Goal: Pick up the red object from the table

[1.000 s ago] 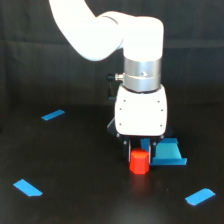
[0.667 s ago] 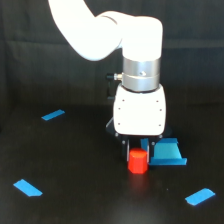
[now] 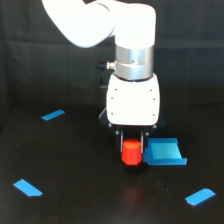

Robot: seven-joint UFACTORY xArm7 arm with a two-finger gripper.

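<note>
One broad black tabletop [image 3: 60,200] carries everything here, with the white arm's end effector [image 3: 133,145] lowered over the red object [image 3: 132,152], just beside the blue block [image 3: 164,152]. Dark fingers flank the red object closely and hold it. Judged step: lifting the red object; next comes raising it higher. Compared with a second ago, the arm has shifted left and the red object has moved with it.

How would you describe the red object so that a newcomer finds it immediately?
Find the white robot arm over the black table. Directly beneath it, between the dark fingers of its tool, sits the red object. It is small, stubby and red-orange, unlike the larger flat blue block beside it.
</note>
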